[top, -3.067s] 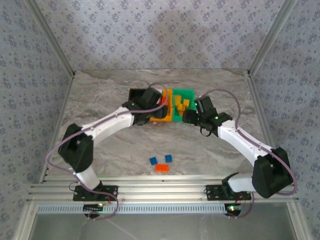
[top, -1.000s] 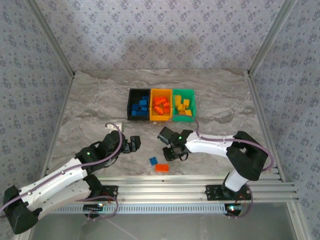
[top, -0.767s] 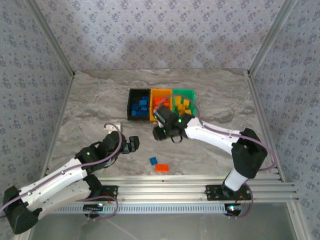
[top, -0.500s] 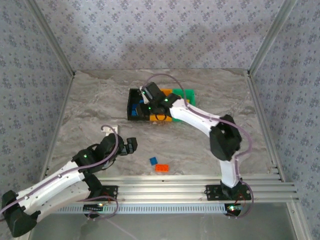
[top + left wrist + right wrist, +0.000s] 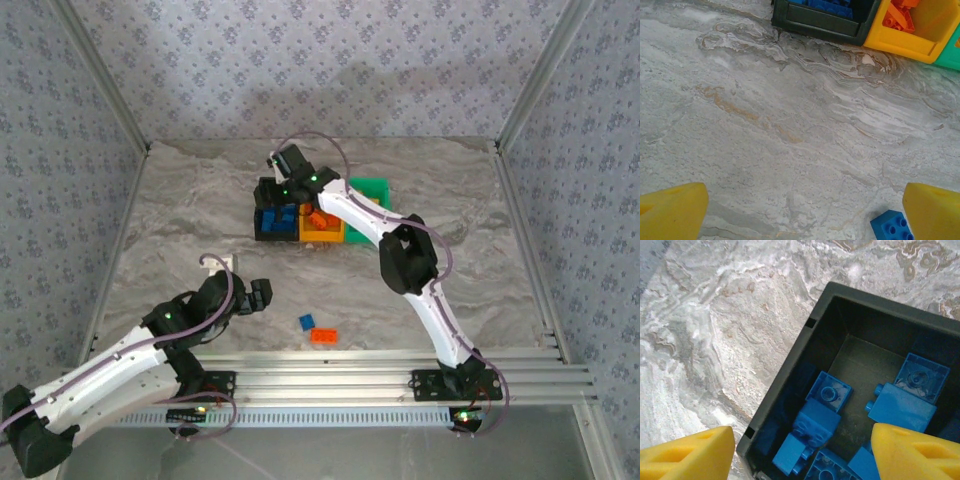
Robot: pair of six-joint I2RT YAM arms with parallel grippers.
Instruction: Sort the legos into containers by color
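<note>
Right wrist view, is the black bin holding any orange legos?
No, the legos seen inside the black bin are all blue.

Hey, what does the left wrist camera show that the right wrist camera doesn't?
Left wrist, not right: the yellow bin holding orange bricks, a green bin's corner, and a loose blue brick on the table. Right wrist, not left: the black bin's floor, seen from above. Both: the black bin, blue bricks inside it, and the table.
</note>
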